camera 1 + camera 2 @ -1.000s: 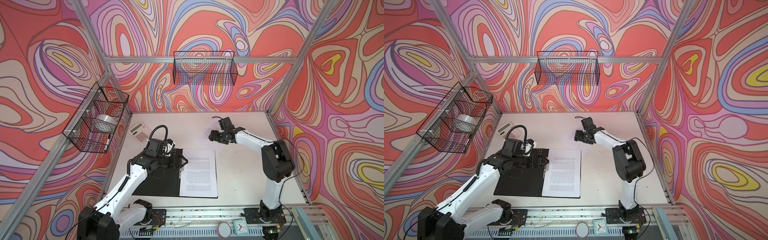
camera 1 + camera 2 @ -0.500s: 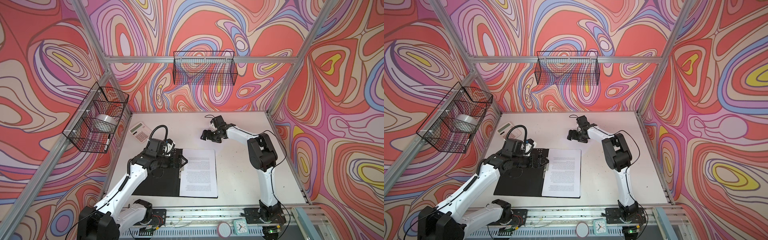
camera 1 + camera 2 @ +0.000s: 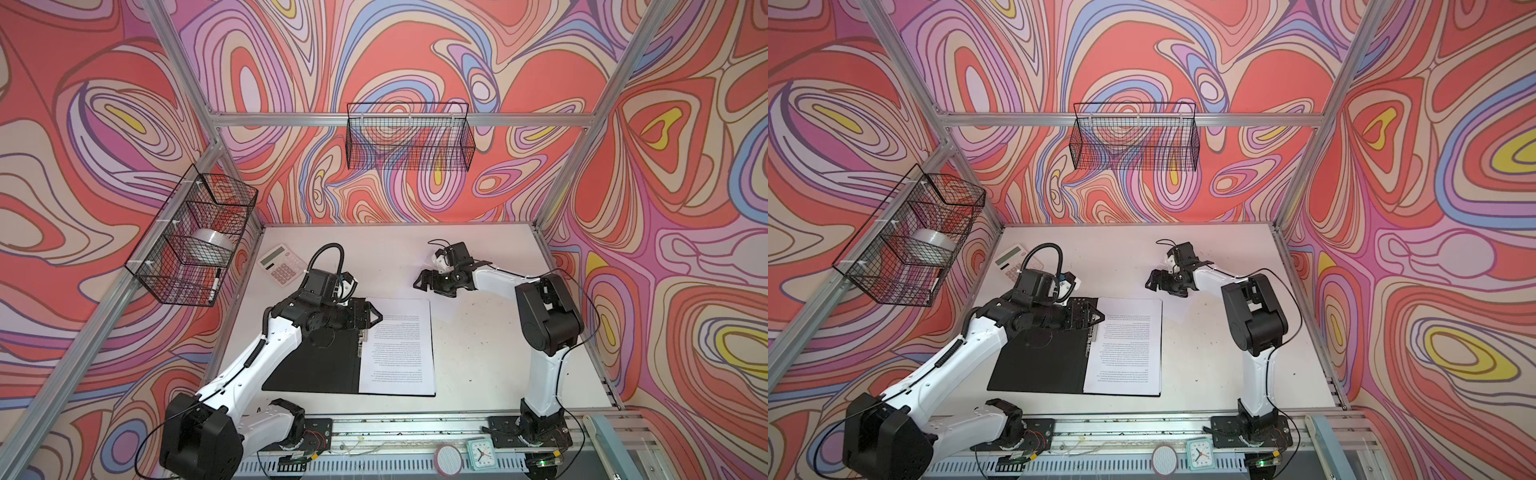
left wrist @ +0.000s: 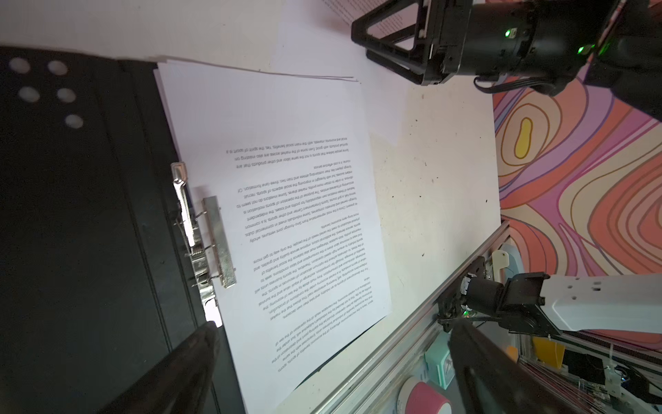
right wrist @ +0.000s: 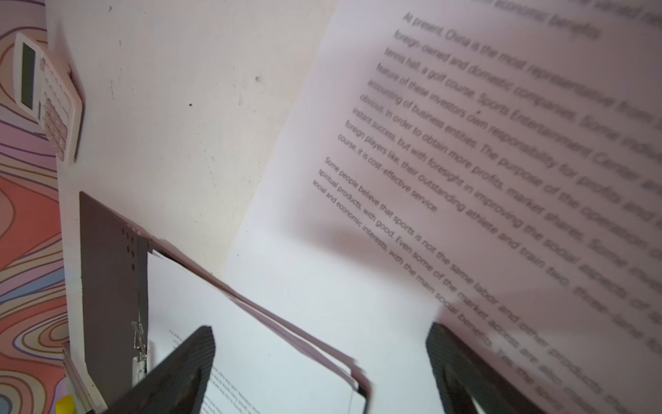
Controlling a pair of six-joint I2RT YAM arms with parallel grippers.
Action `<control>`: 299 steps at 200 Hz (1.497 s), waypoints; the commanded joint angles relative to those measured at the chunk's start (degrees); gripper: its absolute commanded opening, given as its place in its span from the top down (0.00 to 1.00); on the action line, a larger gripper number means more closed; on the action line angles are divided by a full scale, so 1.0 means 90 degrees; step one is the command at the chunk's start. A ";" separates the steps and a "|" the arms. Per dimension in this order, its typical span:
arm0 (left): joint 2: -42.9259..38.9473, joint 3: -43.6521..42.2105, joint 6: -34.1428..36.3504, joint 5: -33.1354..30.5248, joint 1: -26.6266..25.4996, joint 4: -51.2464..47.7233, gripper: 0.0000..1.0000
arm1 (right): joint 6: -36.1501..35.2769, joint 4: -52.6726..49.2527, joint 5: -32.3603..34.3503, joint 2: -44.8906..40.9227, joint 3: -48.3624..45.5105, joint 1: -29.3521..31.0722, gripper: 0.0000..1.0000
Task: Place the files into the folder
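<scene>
The folder (image 3: 316, 365) lay open on the bench (image 3: 498, 353), near its front edge and left of the middle, black inside facing up, with the metal clip (image 4: 207, 236) along its spine. The files (image 3: 399, 345) lay as a stack of printed sheets on the folder's right half, their left edge just beside the clip. The left gripper (image 3: 372, 318) hung over the folder's far edge at the spine, its jaws wide apart and closed on nothing. A loose sheet (image 5: 465, 143) lay flat on the bench by the stack's far right corner; whether it ran under the stack could not be told. The right gripper (image 3: 424, 282) hovered over that sheet with its jaws spread wide. A calculator (image 3: 282, 264) sat near the bench's far left corner, a small gap away from the folder.
</scene>
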 commanded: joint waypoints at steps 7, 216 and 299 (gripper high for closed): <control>0.0593 0.0627 -0.0091 -0.0096 -0.0490 0.0201 0.00 | 0.0004 -0.0203 -0.0233 -0.0213 -0.0683 -0.0209 0.02; 0.7159 0.6729 -0.1235 0.0051 -0.1422 0.0730 0.01 | -0.0529 -0.1042 0.1251 0.1030 0.2255 -0.2212 0.04; 0.8075 0.7173 -0.1677 0.0478 -0.1242 0.1021 0.01 | -0.0397 -0.0896 0.0859 0.1754 0.2791 -0.2244 0.04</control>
